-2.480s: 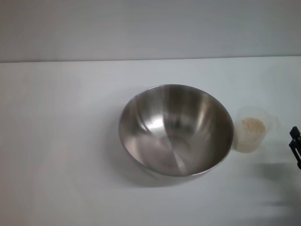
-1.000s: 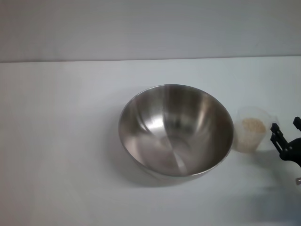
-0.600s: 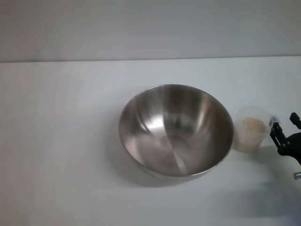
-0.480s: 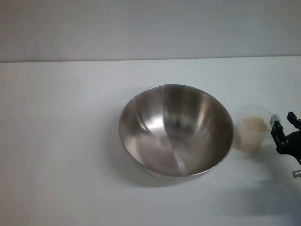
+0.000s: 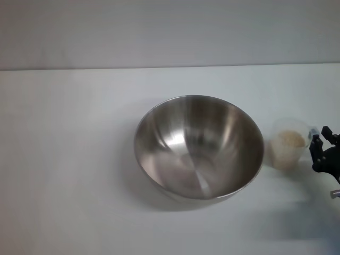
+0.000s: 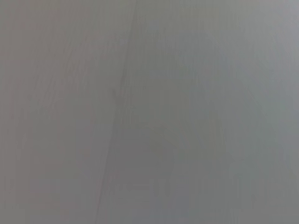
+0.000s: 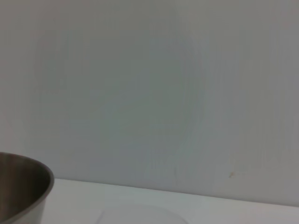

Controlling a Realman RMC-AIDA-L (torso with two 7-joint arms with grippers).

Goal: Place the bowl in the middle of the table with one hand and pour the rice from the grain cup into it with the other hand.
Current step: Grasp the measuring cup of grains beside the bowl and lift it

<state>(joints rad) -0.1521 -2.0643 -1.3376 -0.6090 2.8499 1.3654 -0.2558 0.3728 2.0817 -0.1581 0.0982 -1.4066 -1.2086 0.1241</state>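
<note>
Head view: looks forward and down on the tabletop (image 5: pixel 69 159), taking in the whole bowl (image 5: pixel 198 146). Right wrist view: low, near tabletop level, facing a plain wall – it shares the bowl's rim (image 7: pixel 23 186) and the clear cup's faint rim with the head view. Left wrist view: blank grey surface only
</note>
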